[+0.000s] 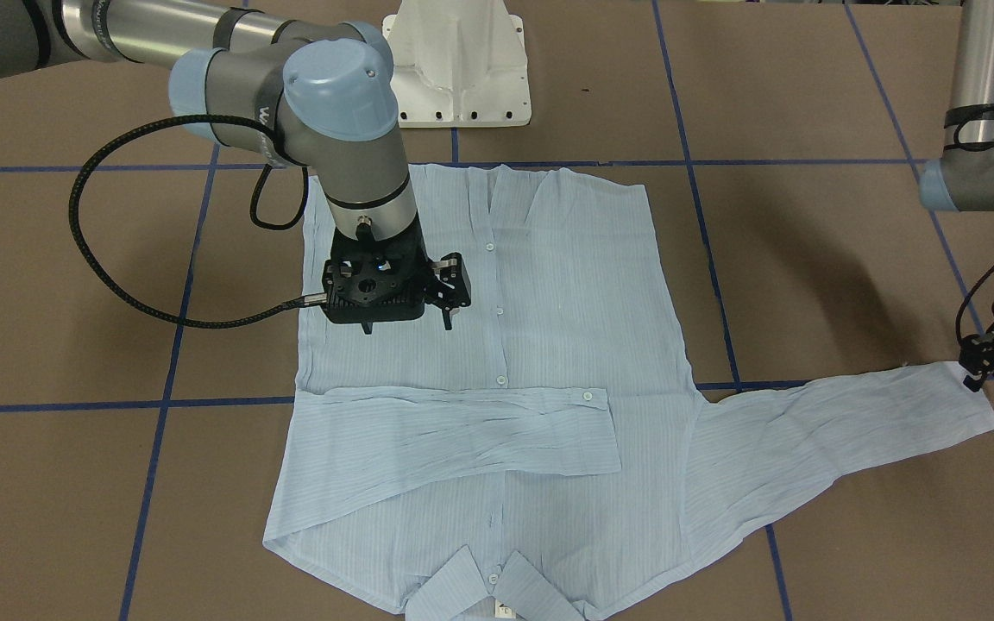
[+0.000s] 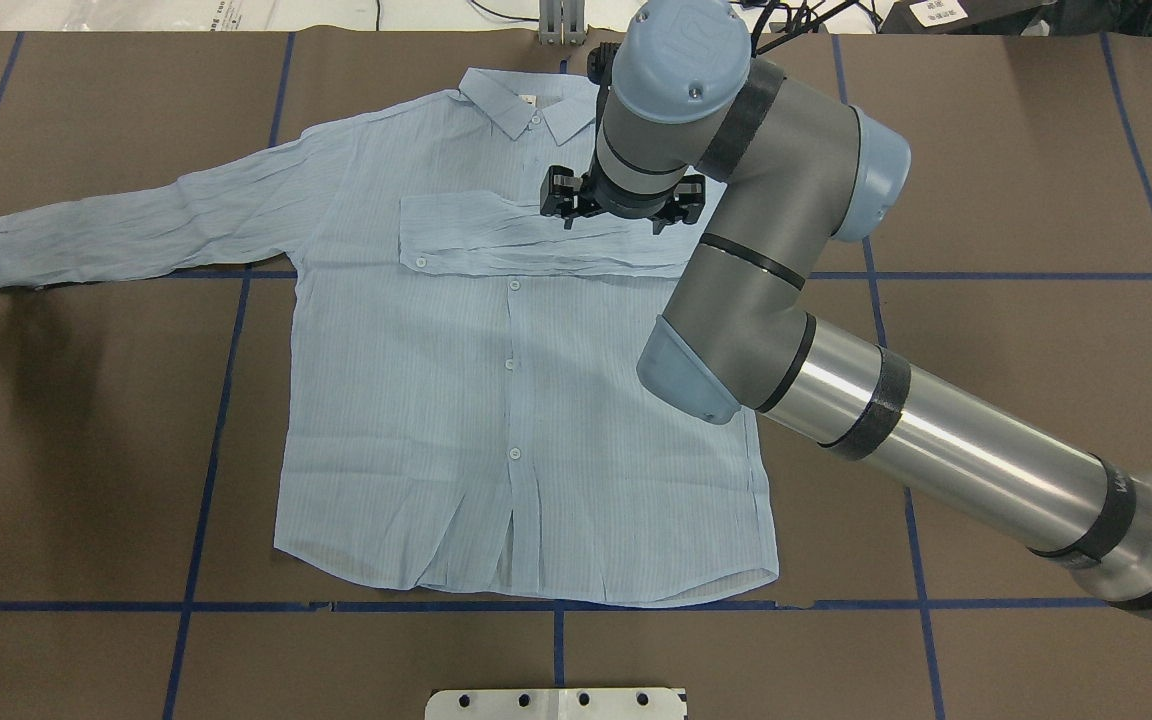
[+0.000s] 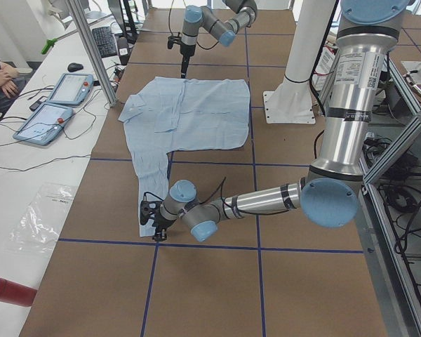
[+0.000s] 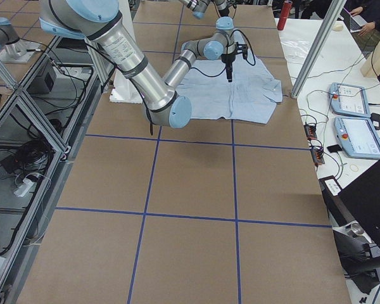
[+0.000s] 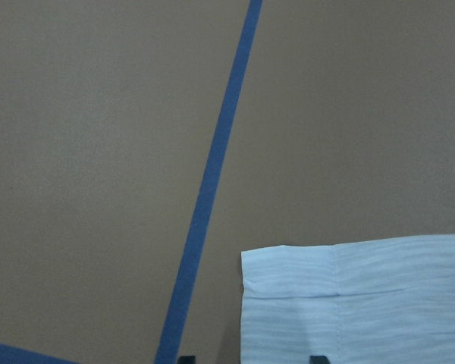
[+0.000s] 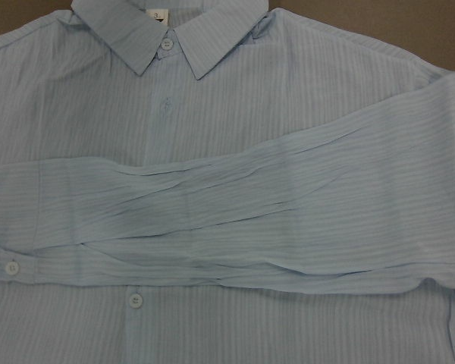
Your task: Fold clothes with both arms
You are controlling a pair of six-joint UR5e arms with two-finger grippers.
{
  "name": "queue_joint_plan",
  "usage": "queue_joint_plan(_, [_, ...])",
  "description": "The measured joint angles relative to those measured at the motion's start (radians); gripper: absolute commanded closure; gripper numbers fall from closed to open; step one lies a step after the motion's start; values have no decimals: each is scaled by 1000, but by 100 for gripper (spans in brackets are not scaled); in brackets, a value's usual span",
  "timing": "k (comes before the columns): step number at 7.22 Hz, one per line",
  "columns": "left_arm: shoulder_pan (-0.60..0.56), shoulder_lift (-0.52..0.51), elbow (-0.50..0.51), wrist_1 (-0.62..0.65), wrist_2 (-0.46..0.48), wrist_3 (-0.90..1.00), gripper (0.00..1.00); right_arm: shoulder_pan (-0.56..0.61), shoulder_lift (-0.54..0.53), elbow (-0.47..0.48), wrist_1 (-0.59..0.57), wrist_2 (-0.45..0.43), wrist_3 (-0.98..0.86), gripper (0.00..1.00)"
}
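The left claw (image 1: pixel 986 369) sat low at the end of the outstretched sleeve (image 2: pixel 116 225). In its wrist view the two black fingertips (image 5: pixel 316 359) stood apart, with the corner of the cuff (image 5: pixel 288 273) lying loose between them and not pinched, so this claw was open. A blue tape line (image 5: pixel 212 174) ran just left of the cuff.

The right claw (image 4: pixel 228 76) hung above the chest of the shirt (image 2: pixel 496 420), pointing straight down over the folded sleeve (image 2: pixel 496 245). From above its fingers showed just below the wrist. From the side it looked like one slim prong, but it was wide open. It carried no cloth.

The shirt lay flat and front-up on the brown matte table (image 2: pixel 1036 400), with its collar (image 2: pixel 506 100) at the far side from the robot and its hem nearest the white pedestal base (image 1: pixel 458 65). The fabric was thin, pale blue, finely striped and crinkled. Small white buttons (image 2: pixel 513 285) ran down the closed placket. The sleeve on the robot's right was folded across the chest in a long creased band, its buttoned cuff reaching just past the placket. The other sleeve stretched straight out to the robot's left, wrinkled along its length, with a squared, stitched cuff.
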Motion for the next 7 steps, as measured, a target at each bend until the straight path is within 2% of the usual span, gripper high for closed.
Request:
queue_joint_plan(4, [9, 0, 1, 0, 1, 1, 51, -3, 1, 1, 0, -4, 2, 0])
queue_joint_plan(7, [11, 0, 0, 0, 2, 2, 67, -6, 1, -1, 1, -4, 3, 0])
